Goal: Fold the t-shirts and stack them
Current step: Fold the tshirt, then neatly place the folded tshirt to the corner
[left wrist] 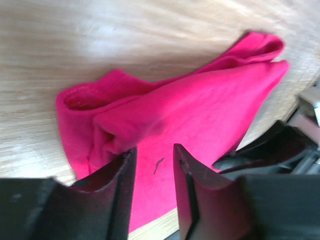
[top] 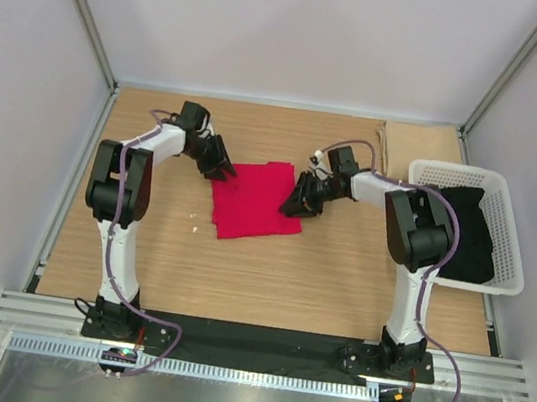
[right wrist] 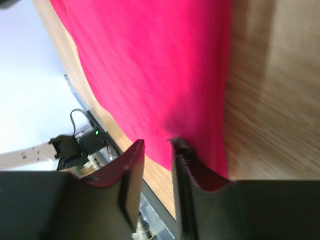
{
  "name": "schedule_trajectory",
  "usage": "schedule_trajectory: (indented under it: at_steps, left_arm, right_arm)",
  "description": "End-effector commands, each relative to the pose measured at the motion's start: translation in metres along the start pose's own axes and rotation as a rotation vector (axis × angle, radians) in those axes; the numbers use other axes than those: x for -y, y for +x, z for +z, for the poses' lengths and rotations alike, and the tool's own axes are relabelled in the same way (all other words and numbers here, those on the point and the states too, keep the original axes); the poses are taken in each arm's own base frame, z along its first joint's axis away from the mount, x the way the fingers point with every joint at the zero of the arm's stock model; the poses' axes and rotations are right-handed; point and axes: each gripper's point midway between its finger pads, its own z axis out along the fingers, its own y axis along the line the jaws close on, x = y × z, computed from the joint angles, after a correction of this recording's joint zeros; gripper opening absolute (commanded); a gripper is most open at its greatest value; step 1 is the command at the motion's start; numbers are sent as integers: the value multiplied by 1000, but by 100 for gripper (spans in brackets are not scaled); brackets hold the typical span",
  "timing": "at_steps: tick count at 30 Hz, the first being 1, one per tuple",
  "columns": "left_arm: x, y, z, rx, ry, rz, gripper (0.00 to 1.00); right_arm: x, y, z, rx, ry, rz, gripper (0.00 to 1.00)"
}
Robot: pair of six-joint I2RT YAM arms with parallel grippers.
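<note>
A crimson red t-shirt (top: 253, 202) lies folded into a rough square on the wooden table between my two grippers. My left gripper (top: 217, 162) hovers at its back left corner. In the left wrist view (left wrist: 155, 148) its jaws stand apart, with the flat red t-shirt (left wrist: 195, 105) showing through the gap and a bunched fold beside the left finger. My right gripper (top: 300, 200) is at the shirt's right edge. Those jaws (right wrist: 157, 141) are also apart, over the hem of the t-shirt (right wrist: 150, 60), and nothing is pinched between them.
A white lattice basket (top: 460, 172) stands at the right edge with dark cloth (top: 470, 241) inside. A thin brown sheet (top: 419, 141) lies at the back right. A small white speck (top: 195, 216) sits left of the shirt. Walls enclose the table.
</note>
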Motion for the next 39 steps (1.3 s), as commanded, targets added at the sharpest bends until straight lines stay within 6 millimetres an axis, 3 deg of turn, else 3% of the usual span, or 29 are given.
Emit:
schedule_trajectory:
  at_steps: [1,4,6,7,8,11,15,19,24,30,33,37,38,39]
  left_arm:
    - [18,-18,-26,65,-6,99,39]
    - [34,-23,-50,109,9,130,46]
    - [41,-24,-61,123,5,142,49]
    - [47,-27,-69,139,11,160,51]
    - [54,-32,-77,157,23,179,52]
    - [77,-36,-89,179,80,273,56]
    - [95,-39,-88,175,132,338,56]
    - [98,-33,-85,170,142,309,56]
    - [94,-9,-91,151,143,278,55]
    - [59,15,-99,166,30,268,54]
    - [56,24,-100,136,18,279,54]
    - [78,47,-93,142,-50,438,58]
    - [93,68,-87,126,-48,536,59]
    - [101,73,-86,144,-64,583,61]
  right_arm:
    - [-39,-44,-29,114,70,-178,38]
    - [-52,-73,-47,182,101,-222,47]
    - [-45,-82,-49,179,135,-223,54]
    - [-52,-95,-55,209,143,-247,55]
    - [-43,-99,-51,195,156,-237,56]
    - [-43,-114,-58,214,167,-232,59]
    - [-47,-126,-61,248,137,-225,62]
    - [-37,-127,-52,218,132,-228,64]
    - [-25,-133,-39,197,133,-266,68]
    - [-15,-142,-29,209,127,-281,71]
    - [-12,-142,-29,203,148,-255,71]
    - [4,-139,-51,231,225,-99,70]
    - [3,-138,-60,244,221,-75,70]
    - [-2,-132,-73,261,226,-62,70]
